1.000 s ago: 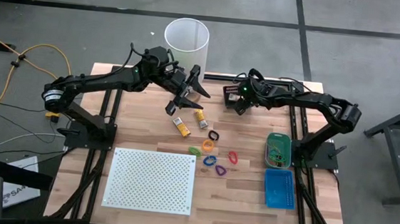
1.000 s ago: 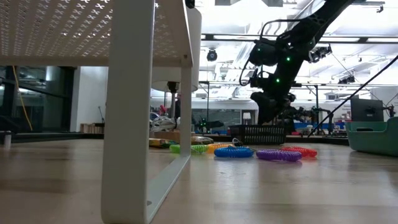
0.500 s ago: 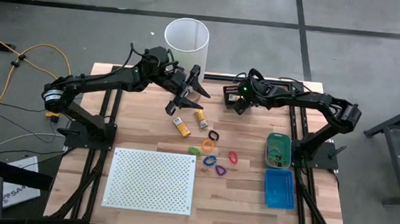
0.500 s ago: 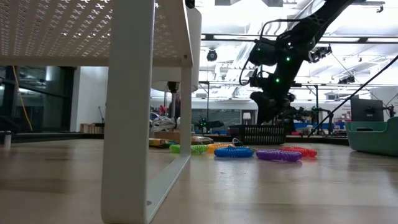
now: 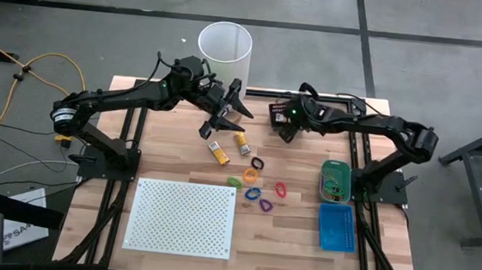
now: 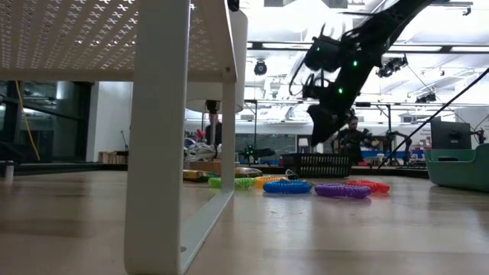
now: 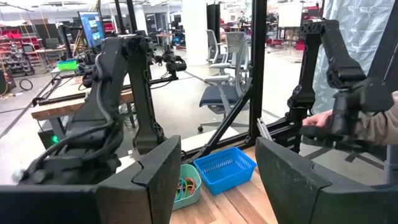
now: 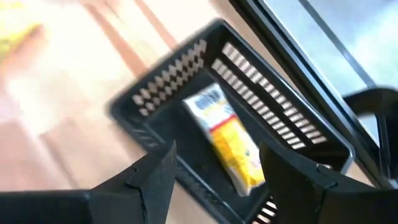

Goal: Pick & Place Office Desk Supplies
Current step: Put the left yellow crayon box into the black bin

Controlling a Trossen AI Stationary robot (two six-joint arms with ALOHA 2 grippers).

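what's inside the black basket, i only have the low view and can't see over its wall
Observer: The right wrist view shows one yellow packet lying inside the black basket.
Operator: is the right claw holding anything
Observer: No. The right claw is open and empty, just over the basket.
Operator: any packets left out on the table
Observer: Yes. In the high view two loose packets lie on the wooden table, close to the left claw, which hangs open above them.
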